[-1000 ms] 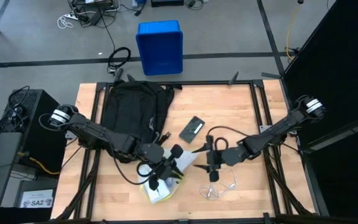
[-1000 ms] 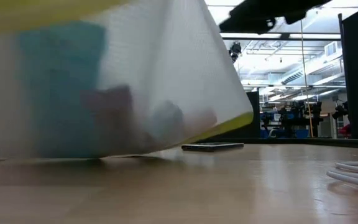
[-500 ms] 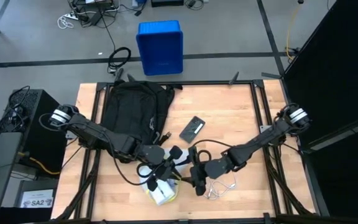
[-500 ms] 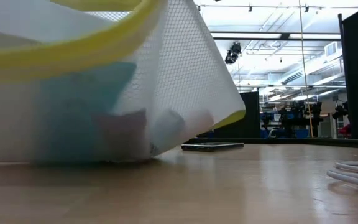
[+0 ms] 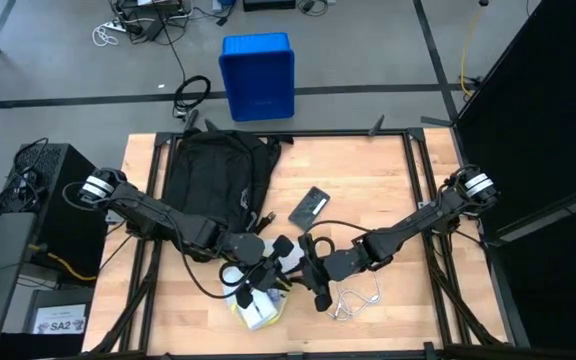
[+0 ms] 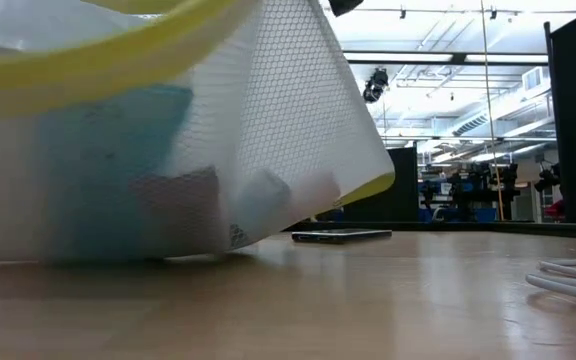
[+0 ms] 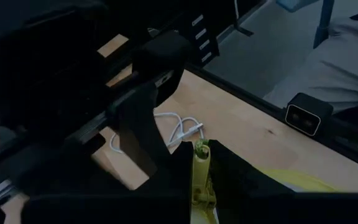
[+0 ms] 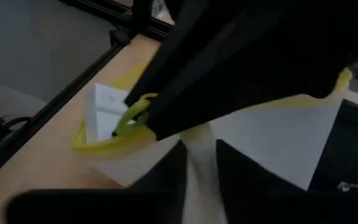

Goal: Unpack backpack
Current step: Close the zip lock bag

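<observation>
Both grippers pinch a white mesh pouch (image 5: 260, 300) near the table's front edge: left gripper (image 5: 253, 285) on its yellow trim, right gripper (image 5: 306, 278) on its mesh. The backpack (image 5: 213, 170) lies at the back left.

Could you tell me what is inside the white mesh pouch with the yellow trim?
Through the mesh pouch a teal item and a white box show. The rest is blurred shapes that cannot be identified.

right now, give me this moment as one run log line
left tool: shut on mesh pouch yellow edge | right tool: shut on mesh pouch | backpack: lying at table back-left | phone, white cable: on table
</observation>
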